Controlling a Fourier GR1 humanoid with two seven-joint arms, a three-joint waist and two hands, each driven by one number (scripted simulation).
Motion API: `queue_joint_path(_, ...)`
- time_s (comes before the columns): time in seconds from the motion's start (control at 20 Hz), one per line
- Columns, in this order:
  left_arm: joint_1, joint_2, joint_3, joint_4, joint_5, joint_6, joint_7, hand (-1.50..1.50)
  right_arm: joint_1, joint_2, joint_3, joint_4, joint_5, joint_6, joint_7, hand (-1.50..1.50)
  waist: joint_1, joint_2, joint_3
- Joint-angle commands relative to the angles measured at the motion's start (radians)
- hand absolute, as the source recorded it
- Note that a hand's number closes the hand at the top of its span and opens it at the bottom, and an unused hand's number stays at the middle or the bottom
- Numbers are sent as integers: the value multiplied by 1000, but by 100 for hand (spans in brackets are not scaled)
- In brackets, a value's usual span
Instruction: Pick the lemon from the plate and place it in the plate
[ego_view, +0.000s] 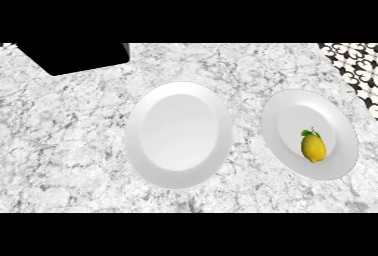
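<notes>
A yellow lemon (314, 147) with a small green leaf lies on the right white plate (288, 120), toward its near right side. A second, larger white plate (179, 135) sits in the middle of the marble counter with nothing on it. Neither hand shows in the head view.
A black box-like object (77, 56) stands at the counter's far left. A black-and-white patterned surface (358, 65) lies past the counter's right edge. Bare marble (63, 140) stretches left of the middle plate.
</notes>
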Motion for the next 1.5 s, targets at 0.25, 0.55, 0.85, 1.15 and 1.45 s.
queue_joint_path(0.25,-282,39,-12,-114,38,-92,84,0,151,-76,15,-7,64,33,-19,-150,-4,3,-32)
queue_joint_path(0.55,-302,62,-36,-150,33,-93,117,0,200,-210,129,-24,134,190,91,-150,38,12,-35)
queue_joint_path(0.85,-346,86,-28,-158,46,-94,163,0,221,-258,189,-88,174,225,221,-150,58,9,-36)
queue_joint_path(1.15,-398,100,-33,-157,46,-89,212,0,216,-244,234,-138,200,216,332,-150,87,10,-34)
queue_joint_path(1.45,-425,119,-40,-165,53,-95,244,0,215,-216,299,-172,244,205,448,-150,108,14,-33)
